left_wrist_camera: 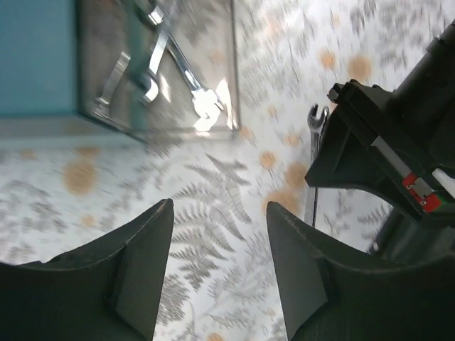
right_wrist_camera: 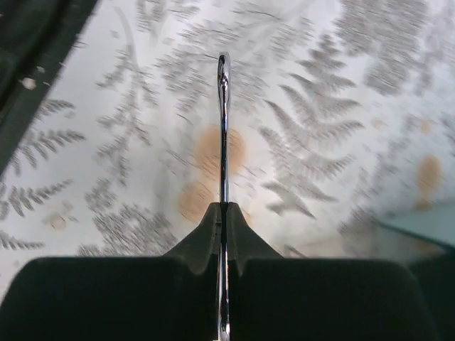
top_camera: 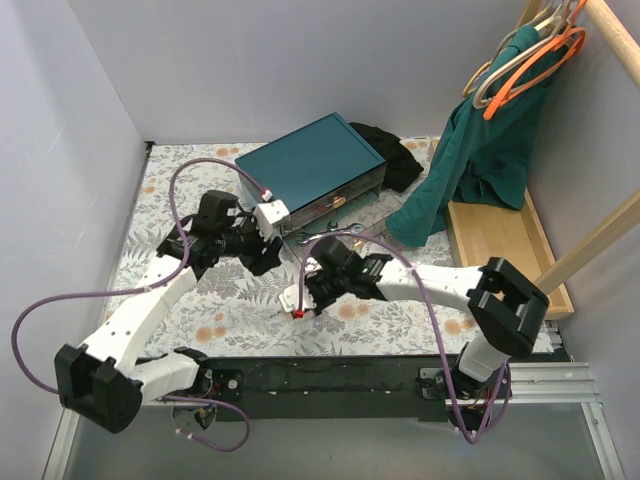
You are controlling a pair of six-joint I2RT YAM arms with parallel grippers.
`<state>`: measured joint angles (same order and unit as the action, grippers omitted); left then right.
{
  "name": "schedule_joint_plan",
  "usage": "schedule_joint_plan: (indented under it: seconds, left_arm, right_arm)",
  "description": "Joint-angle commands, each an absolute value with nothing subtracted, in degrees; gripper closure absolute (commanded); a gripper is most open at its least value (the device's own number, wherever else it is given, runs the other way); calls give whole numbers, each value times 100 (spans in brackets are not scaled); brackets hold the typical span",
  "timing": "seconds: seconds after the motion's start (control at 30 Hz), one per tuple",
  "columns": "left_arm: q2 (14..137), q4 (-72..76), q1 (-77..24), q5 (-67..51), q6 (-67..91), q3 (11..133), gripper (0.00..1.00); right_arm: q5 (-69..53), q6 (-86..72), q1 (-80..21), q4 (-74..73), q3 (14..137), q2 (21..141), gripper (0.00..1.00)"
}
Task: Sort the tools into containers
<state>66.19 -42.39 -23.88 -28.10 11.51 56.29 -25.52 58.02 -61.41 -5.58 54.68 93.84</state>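
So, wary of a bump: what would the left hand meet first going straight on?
Likely the fern cloth, or beyond it the open drawer holding wrenches; depth is unclear.

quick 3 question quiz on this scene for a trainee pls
1. True or false: the left fingers are holding a tool.
2. What do the right fingers clamp? A) a silver wrench B) a green screwdriver C) nothing
3. Fill in: the wrenches already put away lie in the open drawer of the ___-coloured box.

Key: 1 false, they are spread apart with only tablecloth between them. 2 A. 3 teal.
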Motion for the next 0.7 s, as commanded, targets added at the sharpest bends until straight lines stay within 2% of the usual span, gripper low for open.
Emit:
schedule_joint_plan:
  seconds: [0.0,0.1,0.3,0.47,0.57,0.6,0.67]
  left_arm:
    - [6066,-3263,-2364,-2260,1748,5880,45]
    - [5802,-2603,-2356,-1917,1951,5731,41]
    - [5976,-2373,-2338,-1960,2039,5748,38]
    - [6292,-2399,-2338,-2013,2083,6011,37]
    - [6520,-2687,-2329,-2048,1908,6415,37]
    - [6548,-2785,-2320,-2013,1812,6547,37]
    - [6592,-2978,-2320,-1916,1609,6818,36]
  right_arm:
    - [-2295,5888,-5740,-1607,6335,8588,99]
    - [-2136,6423,-5432,-2152,6643,8297,99]
    - [-2065,7915,-4545,-2917,7093,8331,99]
    - [-2136,8490,-3834,-2735,7190,8945,99]
    - [-2153,8482,-3604,-1910,7049,9175,99]
    - [-2162,8386,-3577,-1629,6884,9184,87]
    - [-2084,7931,-3551,-679,6698,9176,77]
